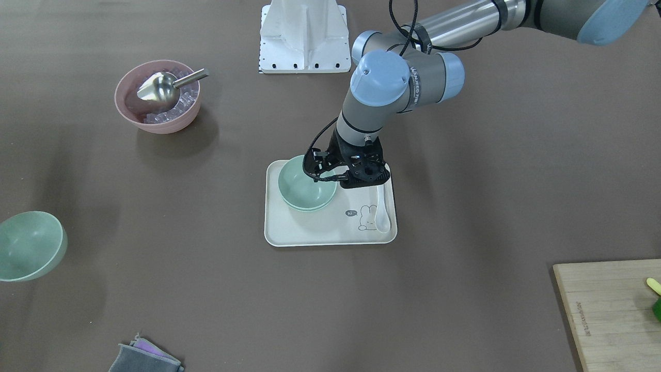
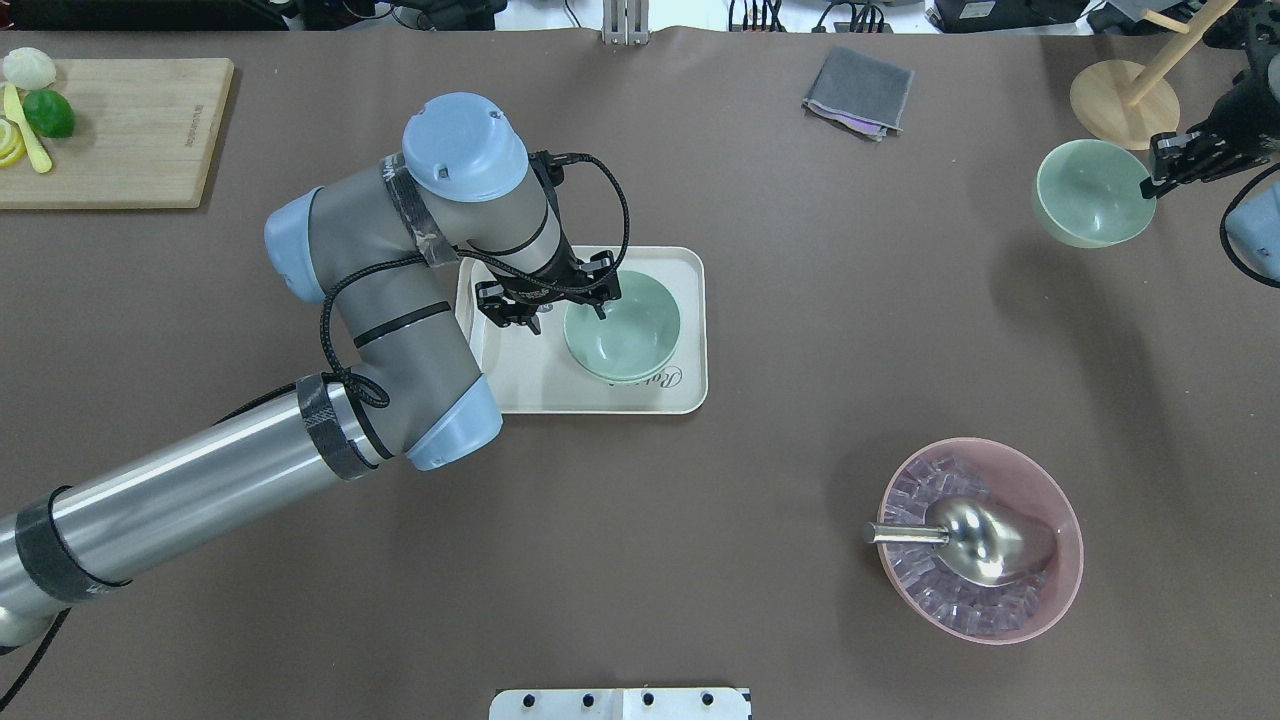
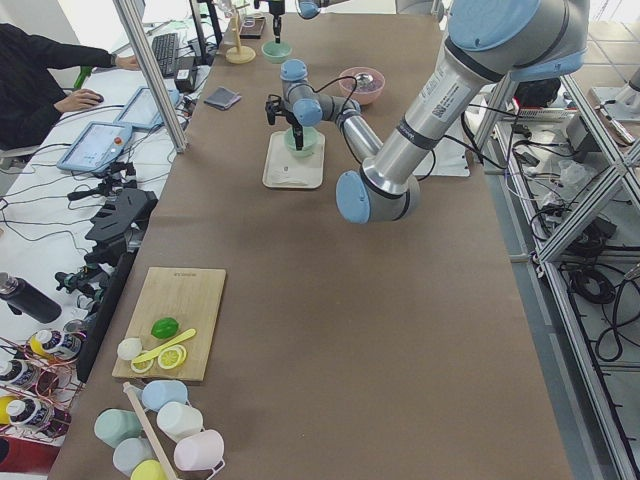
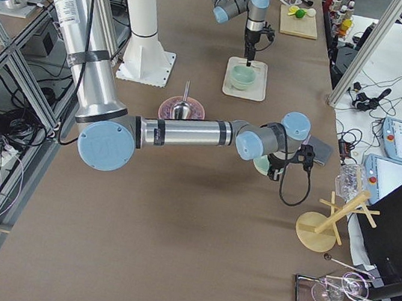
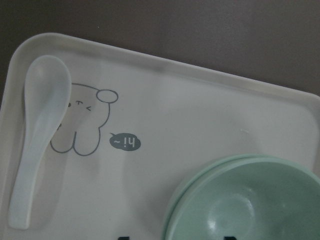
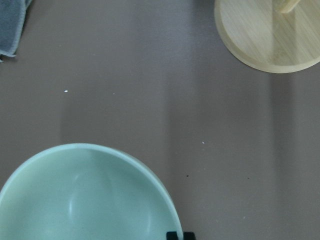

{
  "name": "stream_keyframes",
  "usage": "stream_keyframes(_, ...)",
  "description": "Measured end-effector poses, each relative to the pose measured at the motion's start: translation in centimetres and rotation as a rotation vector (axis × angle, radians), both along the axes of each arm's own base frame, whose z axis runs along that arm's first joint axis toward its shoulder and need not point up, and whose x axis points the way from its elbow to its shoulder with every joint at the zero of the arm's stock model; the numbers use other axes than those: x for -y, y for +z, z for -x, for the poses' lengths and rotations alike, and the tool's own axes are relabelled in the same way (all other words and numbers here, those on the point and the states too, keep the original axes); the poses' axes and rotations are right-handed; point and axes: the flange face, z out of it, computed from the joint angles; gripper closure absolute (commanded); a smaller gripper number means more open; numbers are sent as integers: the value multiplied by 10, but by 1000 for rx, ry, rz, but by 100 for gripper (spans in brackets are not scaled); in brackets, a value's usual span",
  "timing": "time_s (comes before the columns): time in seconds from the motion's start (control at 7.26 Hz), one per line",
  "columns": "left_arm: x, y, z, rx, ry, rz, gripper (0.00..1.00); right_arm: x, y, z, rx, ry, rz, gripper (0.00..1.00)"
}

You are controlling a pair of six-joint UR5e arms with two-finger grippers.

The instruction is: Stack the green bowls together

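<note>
Right gripper [image 2: 1150, 183] clamps third bowl [image 2: 1088, 195] by rim, aloft; stack [image 2: 628, 328] well off to its left. Left gripper [image 2: 598, 303]: jaws apart, astride stack rim.

Stacked green bowls [image 2: 622, 328]: pale mint, plain. Lone green bowl [image 2: 1090, 193]: I log the same mint. Tray [image 1: 310, 230]: cream, with a grey-outlined rabbit and a grey "hi" bubble. Spoon [image 1: 383, 219]: milky white. Pink bowl [image 1: 170, 124]: dusty pink; clear cubes [image 2: 930, 490], silver scoop [image 1: 157, 89]. Table [image 1: 465, 206]: I read flat brown. Cloth [image 2: 858, 92]: grey over purple.
</note>
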Motion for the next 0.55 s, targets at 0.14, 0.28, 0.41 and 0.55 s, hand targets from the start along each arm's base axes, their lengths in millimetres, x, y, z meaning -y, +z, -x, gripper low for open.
stream_keyframes(0.14,2,0,23,12,-12,-7,2,-4,-39,-2,16,1,12,100)
stream_keyframes(0.28,4,7,53,34,-14,-32,2,-10,-85,-1,27,13,33,100)
stream_keyframes(0.41,8,21,88,63,-8,-72,2,-18,-129,7,39,29,59,100)
stream_keyframes(0.55,18,42,124,98,-2,-116,2,-27,-163,28,52,37,84,100)
